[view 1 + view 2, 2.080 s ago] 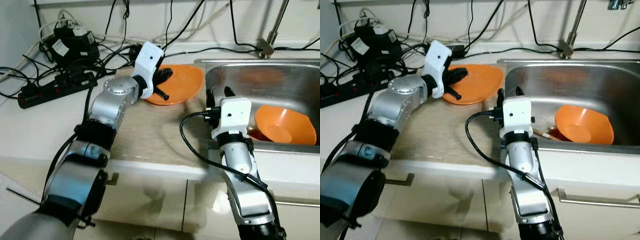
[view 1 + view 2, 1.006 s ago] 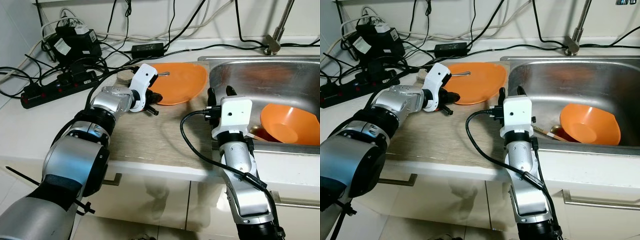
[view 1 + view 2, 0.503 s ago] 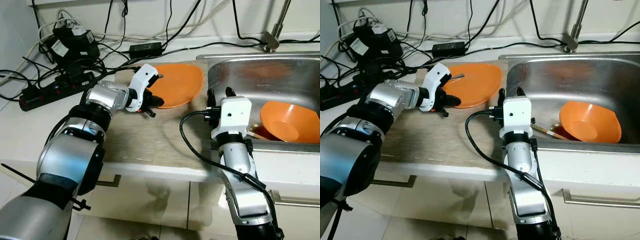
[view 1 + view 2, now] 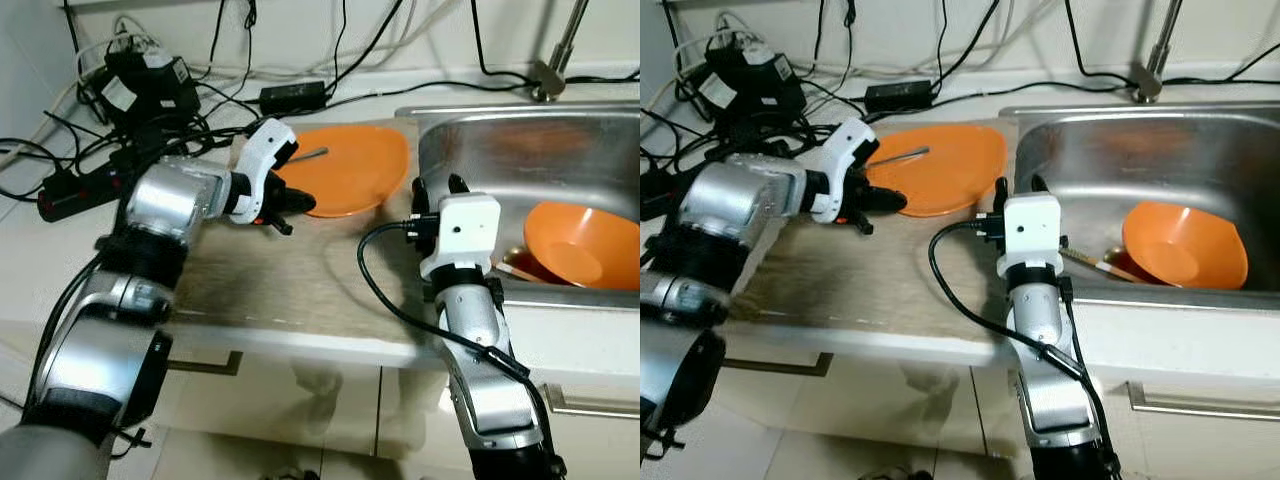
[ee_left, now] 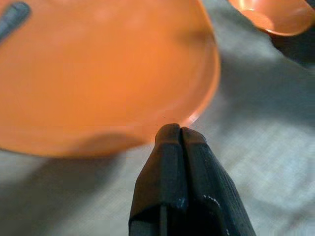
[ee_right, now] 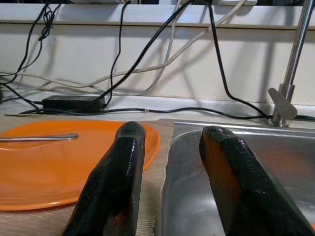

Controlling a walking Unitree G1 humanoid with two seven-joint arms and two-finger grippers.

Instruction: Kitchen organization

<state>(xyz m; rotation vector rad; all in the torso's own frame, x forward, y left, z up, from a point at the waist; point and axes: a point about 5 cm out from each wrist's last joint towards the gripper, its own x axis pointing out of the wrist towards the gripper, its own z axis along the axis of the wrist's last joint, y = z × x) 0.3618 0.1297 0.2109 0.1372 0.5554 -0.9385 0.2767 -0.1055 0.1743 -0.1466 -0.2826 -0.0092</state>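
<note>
- Left end effector (image 4: 298,205): fingers pressed together, clamped on nothing, tips just beside the near rim of the orange plate (image 4: 350,170), possibly touching it; contact not confirmable from the left wrist view.
- Orange plate: lying flat on the table (image 4: 300,275), close against the left edge of the sink (image 4: 470,150). Carrying a metal utensil (image 4: 312,154) on its far left part.
- Handling, as judged: plate likely light, rigid plastic with a smooth, slippery face and a thin raised rim. Unlikely to shatter, but apt to slide on the table if pushed and not pinched.
- Recommended hold: near rim, one finger above and one below the lip, fingers opened first. Keep level when lifted, otherwise loose utensil liable to slip off.
- Right end effector (image 6: 170,147): fingers apart, holding nothing, poised over the sink's left wall.
- Orange bowl (image 4: 580,245): resting tilted inside the sink, well apart from the right end effector. Similar material presumed; rim again the sensible hold.
- Black cables and power strip (image 4: 70,190): left of the plate on the table; snag risk for wide arm sweeps.
</note>
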